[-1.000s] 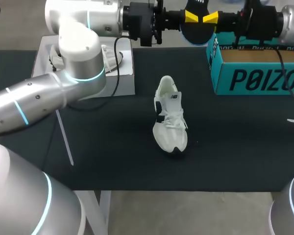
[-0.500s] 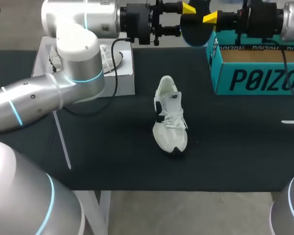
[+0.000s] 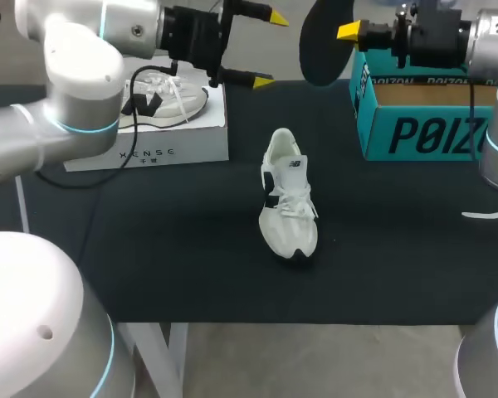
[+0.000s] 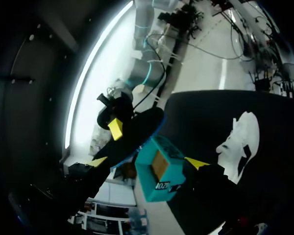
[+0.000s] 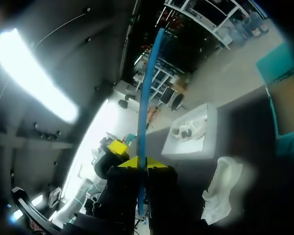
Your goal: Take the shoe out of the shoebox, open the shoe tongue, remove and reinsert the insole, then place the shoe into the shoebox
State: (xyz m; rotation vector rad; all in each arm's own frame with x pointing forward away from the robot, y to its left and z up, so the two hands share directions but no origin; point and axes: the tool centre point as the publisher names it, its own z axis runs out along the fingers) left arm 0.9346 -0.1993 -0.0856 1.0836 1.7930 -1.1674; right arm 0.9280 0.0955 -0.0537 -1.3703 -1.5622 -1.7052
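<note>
The right gripper (image 3: 349, 31) is closed on the insole (image 3: 322, 41), with a yellow tip pressed against each face of the thin dark sole. In its own wrist view the insole (image 5: 145, 93) is seen edge-on, rising straight out from between the fingers as a narrow blue line. This gripper hangs in the air over the far side of the table (image 3: 149, 249). The teal shoebox (image 3: 432, 116) sits just beside and below its fingers (the open top shows a brown inside).

The left gripper (image 3: 269, 48) has its fingers (image 3: 263, 81) spread wide with nothing between them. They point across toward the right gripper, and the insole is ahead of their tips, clear of both. In the left wrist view the insole (image 4: 137, 134) and the shoebox (image 4: 159, 169) both appear out ahead, in the gap between the two spread tips.

The white shoe (image 3: 287, 197) is out of the shoebox. It stands on its sole on the dark table, heel toward the far side and laces up. It is lower than both pairs of fingers and well apart from them, roughly under the space between the two grippers. From the right wrist it shows ahead of and below the closed fingers.

A white box (image 3: 149, 137) holding a second shoe (image 3: 168, 95) rests on the table just beside and behind the left gripper's lower finger.
</note>
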